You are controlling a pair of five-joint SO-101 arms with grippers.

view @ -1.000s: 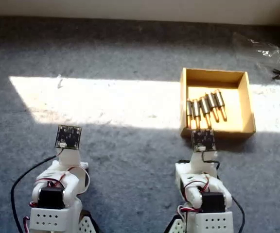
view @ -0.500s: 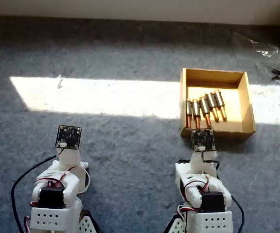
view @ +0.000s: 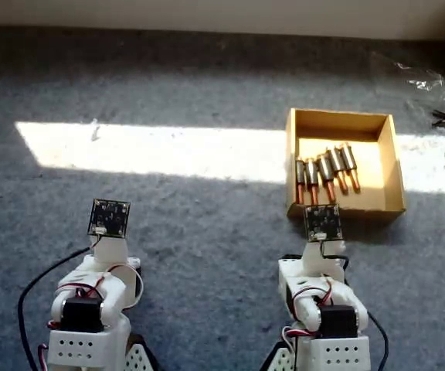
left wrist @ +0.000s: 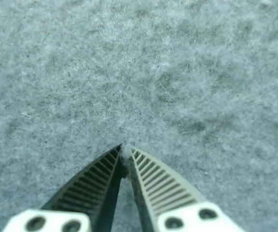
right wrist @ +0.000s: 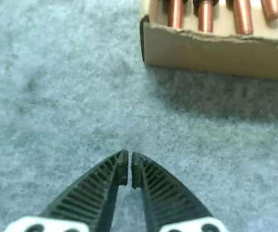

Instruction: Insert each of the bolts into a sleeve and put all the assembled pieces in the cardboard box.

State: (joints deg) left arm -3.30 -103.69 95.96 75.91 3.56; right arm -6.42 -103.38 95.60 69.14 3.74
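5 brass-and-copper bolt-in-sleeve pieces (view: 327, 171) side by side, slightly slanted, inside the open-topped square cardboard box (view: 290, 154), on the grey felt surface (view: 207, 232) and partly in a band of sunlight. Near the box's closest wall, the right arm's black ribbed tool (right wrist: 129, 162): closed to a thin slit, gripping nothing, above bare felt. Well apart from the box, the left arm's dark ribbed tool (left wrist: 126, 154): tips together, likewise gripping nothing, over bare felt.
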